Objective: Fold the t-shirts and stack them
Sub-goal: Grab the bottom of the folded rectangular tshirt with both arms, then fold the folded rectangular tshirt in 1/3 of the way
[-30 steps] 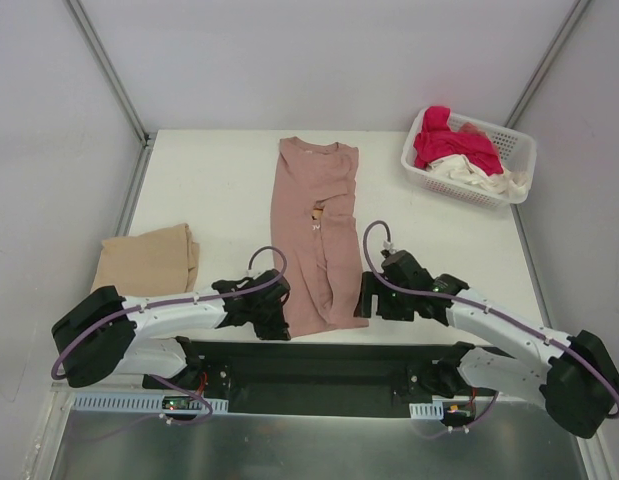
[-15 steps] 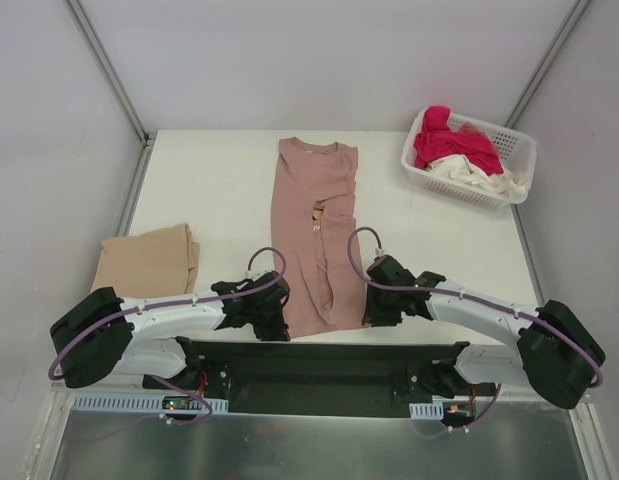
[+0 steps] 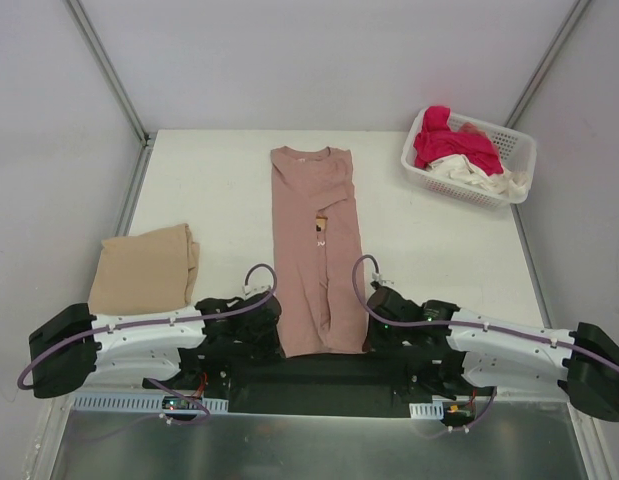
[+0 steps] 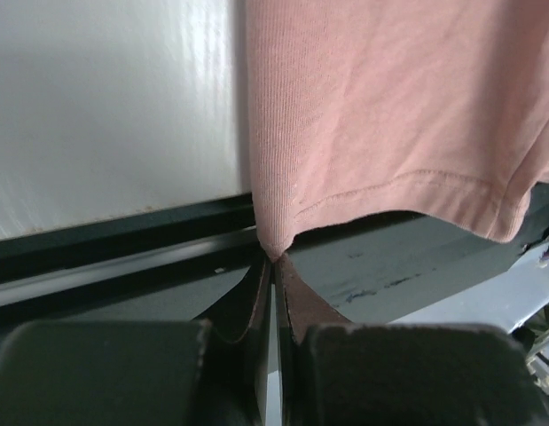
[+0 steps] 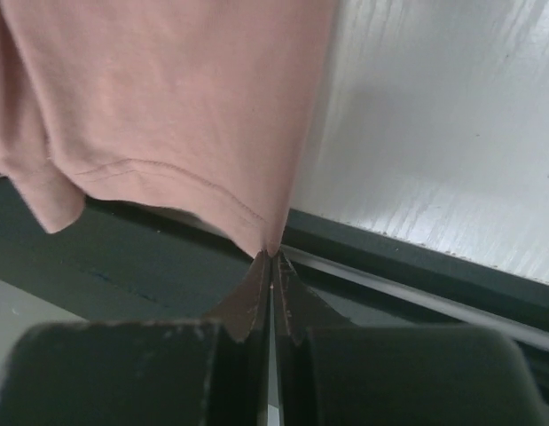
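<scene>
Right at the near edge we have both tools clamped: our left gripper (image 4: pixel 274 259) pinches one hem corner of the dusty pink t-shirt (image 3: pixel 316 250) and our right gripper (image 5: pixel 271 256) pinches the other, which we judge keeps the hem level for carrying it up toward the collar. The shirt lies as a narrow strip down the middle of the table (image 3: pixel 209 180), sides folded in, hem just over the near edge. Further out, the folded tan t-shirt (image 3: pixel 144 268) sits at the left, likely as the stack's base, and the white basket (image 3: pixel 519 150) at the far right holds a magenta-red t-shirt (image 3: pixel 449 145) and a cream t-shirt (image 3: pixel 479 178), not yet folded.
</scene>
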Available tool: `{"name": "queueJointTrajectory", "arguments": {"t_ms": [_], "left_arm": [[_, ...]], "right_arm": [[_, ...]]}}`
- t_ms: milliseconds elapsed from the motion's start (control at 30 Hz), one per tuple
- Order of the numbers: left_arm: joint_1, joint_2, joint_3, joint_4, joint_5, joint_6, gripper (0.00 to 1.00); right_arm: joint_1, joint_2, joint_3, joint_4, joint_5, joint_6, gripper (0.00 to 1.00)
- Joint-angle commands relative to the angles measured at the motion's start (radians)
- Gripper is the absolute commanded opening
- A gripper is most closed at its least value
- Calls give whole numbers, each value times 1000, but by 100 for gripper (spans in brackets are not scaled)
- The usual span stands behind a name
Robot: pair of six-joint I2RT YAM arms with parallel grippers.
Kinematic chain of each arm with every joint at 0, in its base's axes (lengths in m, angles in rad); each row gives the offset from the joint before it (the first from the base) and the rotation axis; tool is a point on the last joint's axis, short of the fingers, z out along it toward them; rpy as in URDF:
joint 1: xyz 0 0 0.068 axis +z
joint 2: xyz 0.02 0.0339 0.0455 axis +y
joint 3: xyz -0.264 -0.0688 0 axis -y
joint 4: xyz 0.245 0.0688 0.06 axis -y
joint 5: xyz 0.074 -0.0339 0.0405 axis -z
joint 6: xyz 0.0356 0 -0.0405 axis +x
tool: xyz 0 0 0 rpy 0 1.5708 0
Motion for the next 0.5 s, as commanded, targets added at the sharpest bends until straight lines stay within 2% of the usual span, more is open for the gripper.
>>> {"name": "queueJointTrajectory", "arguments": {"t_ms": [0, 167, 300, 467], "left_arm": [[-29, -45, 8, -40, 4, -27, 0], [-29, -99, 85, -83, -69, 20, 0], [-20, -122, 171, -121, -181, 65, 0], [70, -64, 286, -128, -231, 194, 0]], "right_arm": [[44, -58, 33, -67, 54, 69, 1], [42, -67, 141, -168, 180, -20, 1], [35, -69, 273, -234, 298, -97, 1], [-49, -35, 373, -211, 352, -239, 0]]}}
